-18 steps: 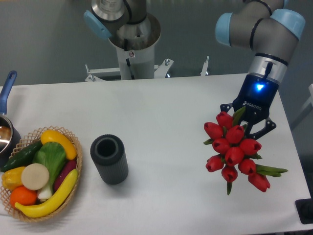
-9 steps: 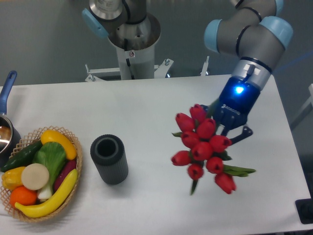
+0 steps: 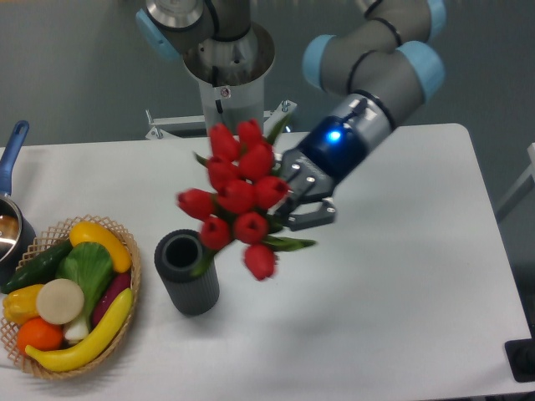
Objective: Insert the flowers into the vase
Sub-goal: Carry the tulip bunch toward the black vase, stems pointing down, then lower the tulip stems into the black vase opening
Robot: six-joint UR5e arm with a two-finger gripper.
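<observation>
The flowers (image 3: 238, 194), a bunch of red tulip buds with green leaves, hang in the air just right of and above the vase (image 3: 187, 271). My gripper (image 3: 294, 200) is shut on their stems, which lie hidden behind the buds, and the arm reaches in from the upper right. A green leaf tip hangs near the vase's rim on its right side. The vase is a short dark grey ribbed cylinder standing upright with its round hole showing.
A wicker basket (image 3: 132, 294) of fruit and vegetables sits at the left front, close to the vase. A metal pot with a blue handle (image 3: 12, 149) is at the left edge. The robot base (image 3: 227, 79) stands behind the table.
The gripper has carried the flowers left and up across the table, from the right side to just beside the vase. The vase and basket have not moved.
</observation>
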